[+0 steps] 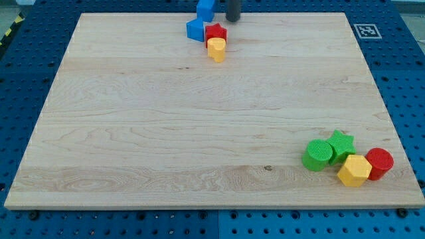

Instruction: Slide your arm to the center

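Bench (133,119): pale wood grain on blue pegboard; centre bare.
Tip (233,20): top edge, right of blue block (206,8); dark rod, no jaws, holds nothing.
Top cluster: blue shape (195,30), red star (216,31), yellow heart (216,49), touching.
Lower right: green cylinder (318,155), green star (341,144), yellow hexagon (354,170), red cylinder (380,163), ribbed plastic, huddled.
Judgement: path to centre likely skirts right of the cluster.

My tip (233,20), the lower end of a straight dark rod that entered from the view's top edge, stood at the far rim of the wooden board, just to the view's right of the blue block (206,8) and slightly above the red star (216,31).
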You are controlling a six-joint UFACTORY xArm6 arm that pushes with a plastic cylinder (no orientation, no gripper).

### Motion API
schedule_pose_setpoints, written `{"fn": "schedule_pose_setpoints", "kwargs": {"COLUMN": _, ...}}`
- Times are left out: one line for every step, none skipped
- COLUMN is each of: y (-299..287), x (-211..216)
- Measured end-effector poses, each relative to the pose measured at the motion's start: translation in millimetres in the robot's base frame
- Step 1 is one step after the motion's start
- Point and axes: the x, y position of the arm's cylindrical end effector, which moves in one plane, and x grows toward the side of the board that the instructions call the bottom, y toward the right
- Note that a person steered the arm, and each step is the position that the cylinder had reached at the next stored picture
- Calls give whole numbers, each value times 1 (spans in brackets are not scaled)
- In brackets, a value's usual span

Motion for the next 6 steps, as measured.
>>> {"fn": "schedule_pose_setpoints", "kwargs": {"y": 44, "x": 35}}
{"fn": "schedule_pose_setpoints", "kwargs": {"y": 78, "x": 98}}
{"fn": "schedule_pose_setpoints", "kwargs": {"y": 84, "x": 172}}
{"fn": "schedule_pose_setpoints", "kwargs": {"y": 62, "x": 235}}
{"fn": "schedule_pose_setpoints", "kwargs": {"y": -23, "x": 251}}
{"fn": "schedule_pose_setpoints", "kwargs": {"y": -112, "x": 232}}
